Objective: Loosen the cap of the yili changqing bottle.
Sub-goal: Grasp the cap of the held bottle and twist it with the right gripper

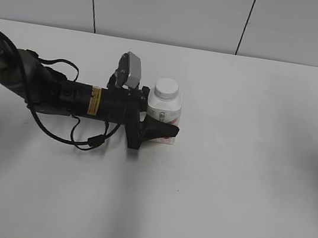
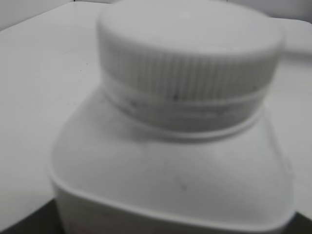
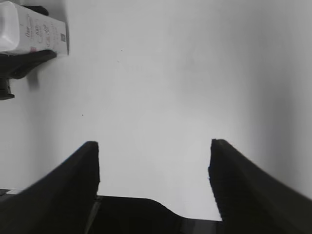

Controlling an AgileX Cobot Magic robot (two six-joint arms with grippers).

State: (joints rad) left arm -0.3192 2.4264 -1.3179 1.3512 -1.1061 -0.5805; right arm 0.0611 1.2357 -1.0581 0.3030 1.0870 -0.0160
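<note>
My left hand [image 1: 160, 130] lies low on the bench [image 1: 245, 186], reaching in from the left; its fingers look closed around the base of the bottle [image 1: 164, 115], which stands upright just left of centre; in the left wrist view the bottle fills the frame and only dark fingertips show at the bottom corners. I judge the bottle light, smooth and slightly yielding, so it needs a firm hold low on its squarish body. The cap [image 1: 166, 88] is ribbed round its side; that is where I'd take hold. My right hand [image 3: 153, 183] hovers spread wide, well off to the right, holding nothing.
</note>
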